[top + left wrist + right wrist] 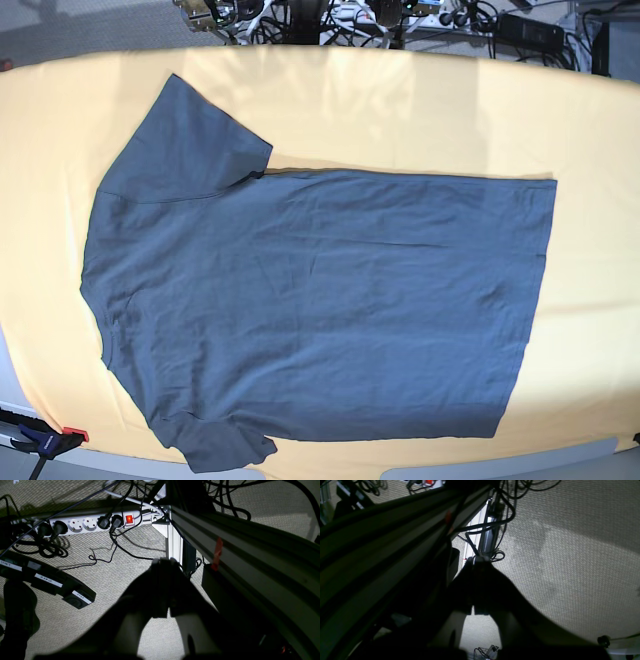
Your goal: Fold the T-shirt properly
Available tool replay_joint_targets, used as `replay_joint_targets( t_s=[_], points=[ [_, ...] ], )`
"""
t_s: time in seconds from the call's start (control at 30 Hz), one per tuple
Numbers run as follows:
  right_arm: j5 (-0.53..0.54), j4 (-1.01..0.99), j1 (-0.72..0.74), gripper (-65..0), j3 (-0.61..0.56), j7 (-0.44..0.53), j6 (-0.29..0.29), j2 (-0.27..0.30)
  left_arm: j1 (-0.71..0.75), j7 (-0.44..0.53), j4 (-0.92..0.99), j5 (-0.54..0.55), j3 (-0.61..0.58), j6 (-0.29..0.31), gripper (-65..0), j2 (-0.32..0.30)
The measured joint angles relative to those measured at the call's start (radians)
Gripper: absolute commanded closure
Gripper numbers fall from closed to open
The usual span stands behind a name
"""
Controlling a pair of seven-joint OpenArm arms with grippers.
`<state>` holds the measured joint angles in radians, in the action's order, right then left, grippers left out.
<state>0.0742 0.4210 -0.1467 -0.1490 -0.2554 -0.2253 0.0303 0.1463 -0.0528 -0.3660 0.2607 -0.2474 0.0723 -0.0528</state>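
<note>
Spreading flat across the yellow table [420, 110], the T-shirt [330, 300] runs its long axis left to right, sleeves at the base view's left. We find both arms hanging below the table edge: left gripper [163, 561] and right gripper [478, 560] clenched, empty; power strip [82, 525] beyond.

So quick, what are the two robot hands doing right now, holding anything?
Left gripper: fingers closed, holding nothing, down beside the table frame.
Right gripper: fingers closed, empty too.
The T-shirt lies flat, untouched.
</note>
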Motion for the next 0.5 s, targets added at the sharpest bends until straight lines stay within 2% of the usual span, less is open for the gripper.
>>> replay_joint_targets(
  t_s=[0.17,0.37,0.5],
  points=[
    [0.0,0.0,0.0,0.0,0.0,0.0,0.0,0.0,0.0,0.0,0.0,0.0,0.0,0.0,0.0,0.0],
    [0.0,0.0,0.0,0.0,0.0,0.0,0.052,0.0,0.0,0.0,0.0,0.0,0.0,0.0,0.0,0.0],
    [0.0,0.0,0.0,0.0,0.0,-0.002,0.053,0.0,0.0,0.0,0.0,0.0,0.0,0.0,0.0,0.0]
  ],
)
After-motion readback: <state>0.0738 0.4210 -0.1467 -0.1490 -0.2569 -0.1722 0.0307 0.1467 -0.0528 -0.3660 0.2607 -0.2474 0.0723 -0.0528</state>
